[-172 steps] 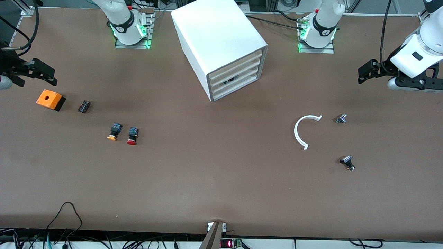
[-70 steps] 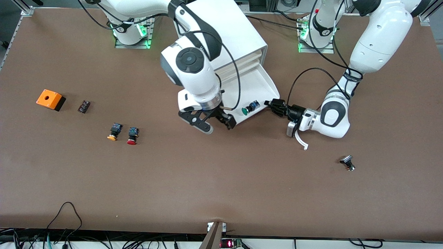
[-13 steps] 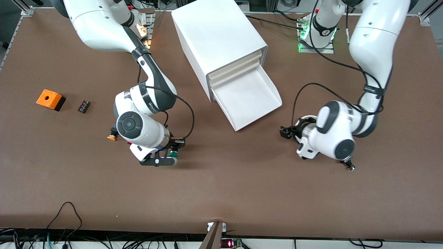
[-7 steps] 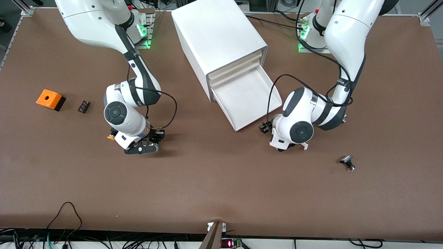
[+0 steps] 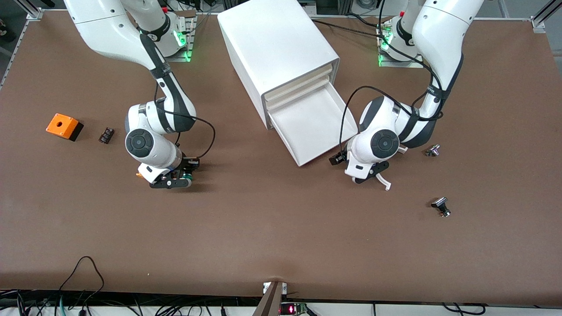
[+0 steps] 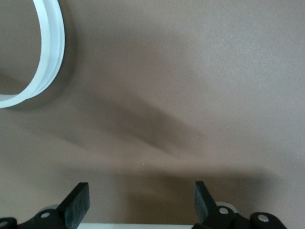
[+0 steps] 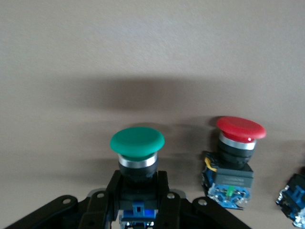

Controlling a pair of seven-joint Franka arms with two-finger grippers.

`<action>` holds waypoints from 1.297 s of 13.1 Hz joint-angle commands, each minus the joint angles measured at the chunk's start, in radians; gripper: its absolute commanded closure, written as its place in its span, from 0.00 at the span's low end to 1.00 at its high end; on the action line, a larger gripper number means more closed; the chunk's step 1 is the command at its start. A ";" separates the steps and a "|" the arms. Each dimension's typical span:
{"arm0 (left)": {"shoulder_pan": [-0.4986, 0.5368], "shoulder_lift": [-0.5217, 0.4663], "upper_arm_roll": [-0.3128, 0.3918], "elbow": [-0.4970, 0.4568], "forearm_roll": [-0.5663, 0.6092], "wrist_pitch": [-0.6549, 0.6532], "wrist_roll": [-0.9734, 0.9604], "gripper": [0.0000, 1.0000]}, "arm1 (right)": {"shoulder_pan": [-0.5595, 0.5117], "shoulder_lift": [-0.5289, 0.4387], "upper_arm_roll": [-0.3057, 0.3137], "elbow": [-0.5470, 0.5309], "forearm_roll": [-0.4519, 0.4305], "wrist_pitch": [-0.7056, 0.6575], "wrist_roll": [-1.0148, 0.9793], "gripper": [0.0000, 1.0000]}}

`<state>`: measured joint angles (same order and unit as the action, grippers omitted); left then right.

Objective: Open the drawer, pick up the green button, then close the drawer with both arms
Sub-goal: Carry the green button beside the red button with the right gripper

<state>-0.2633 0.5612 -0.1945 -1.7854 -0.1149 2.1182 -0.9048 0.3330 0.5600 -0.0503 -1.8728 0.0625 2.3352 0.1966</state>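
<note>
The lowest drawer (image 5: 317, 124) of the white cabinet (image 5: 274, 46) is pulled out and looks empty. My right gripper (image 5: 183, 177) is shut on the black body of the green-capped button (image 5: 188, 177), low over the table next to the red and orange buttons. In the right wrist view the button (image 7: 137, 142) sits between the fingers (image 7: 113, 191), beside the red-capped button (image 7: 239, 129). My left gripper (image 5: 337, 159) is open and empty, low by the drawer's front corner toward the left arm's end. Its fingers (image 6: 78, 206) stand wide apart in the left wrist view.
The orange-capped button (image 5: 139, 175) peeks out beside my right wrist. An orange box (image 5: 64, 126) and a small black part (image 5: 106, 134) lie toward the right arm's end. A white curved strip (image 5: 383, 181) and two metal parts (image 5: 433, 150) (image 5: 441, 206) lie toward the left arm's end.
The drawer was pulled out and the green button lifted from it. In the last second my right gripper carried it beside the red button, and my left gripper swung to the drawer's front corner.
</note>
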 commanded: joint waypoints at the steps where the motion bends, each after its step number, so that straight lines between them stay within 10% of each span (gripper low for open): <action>1: -0.008 -0.035 0.003 -0.048 0.031 0.020 -0.012 0.04 | -0.017 -0.006 0.007 -0.017 0.013 0.009 -0.020 0.66; 2: -0.010 -0.034 0.003 -0.054 0.031 0.020 -0.013 0.04 | -0.020 -0.005 0.007 -0.017 0.013 0.009 -0.020 0.27; 4: -0.013 -0.035 -0.012 -0.071 0.029 0.019 -0.016 0.04 | -0.040 0.000 0.009 -0.011 0.013 0.009 -0.023 0.02; 11: -0.010 -0.037 -0.131 -0.109 -0.032 0.009 -0.055 0.03 | -0.064 -0.026 0.000 0.297 0.011 -0.290 -0.026 0.01; 17: -0.016 -0.037 -0.183 -0.137 -0.034 0.011 -0.085 0.03 | -0.126 -0.199 -0.057 0.317 0.010 -0.377 -0.160 0.01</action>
<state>-0.2757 0.5586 -0.3640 -1.8865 -0.1252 2.1225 -0.9720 0.2135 0.4438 -0.0919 -1.5427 0.0627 2.0216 0.0805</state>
